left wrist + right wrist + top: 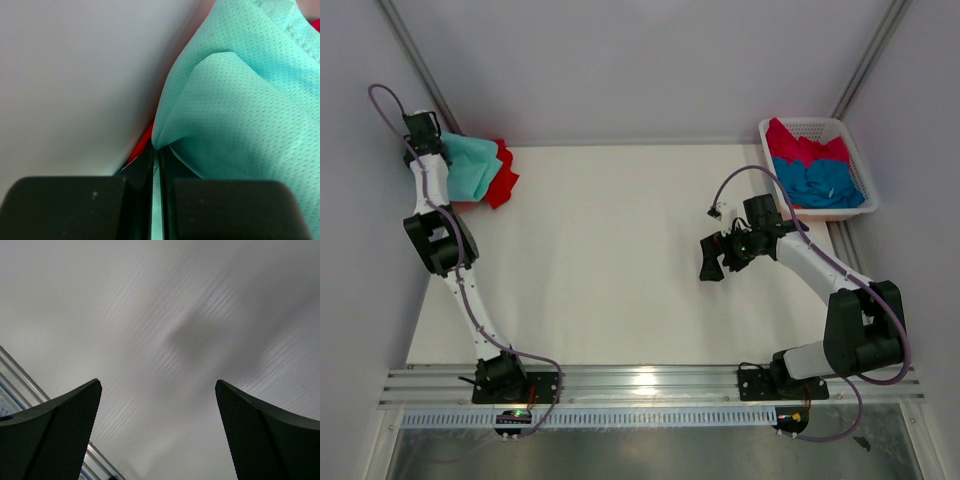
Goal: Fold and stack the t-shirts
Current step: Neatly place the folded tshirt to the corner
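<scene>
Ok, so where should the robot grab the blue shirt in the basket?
Pinch a raised fold near the middle of the blue t-shirt, coming straight down from above. It lies crumpled in the white basket, whose walls block the sides. The open right gripper is nearest.

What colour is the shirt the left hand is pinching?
Mint-teal; the shirt shows best in the left wrist view.

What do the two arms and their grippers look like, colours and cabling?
The left arm and right arm have white links with black joints; a purplish cable runs along each. The left gripper and right gripper are black; the right one's fingers have a fine dotted texture.
</scene>
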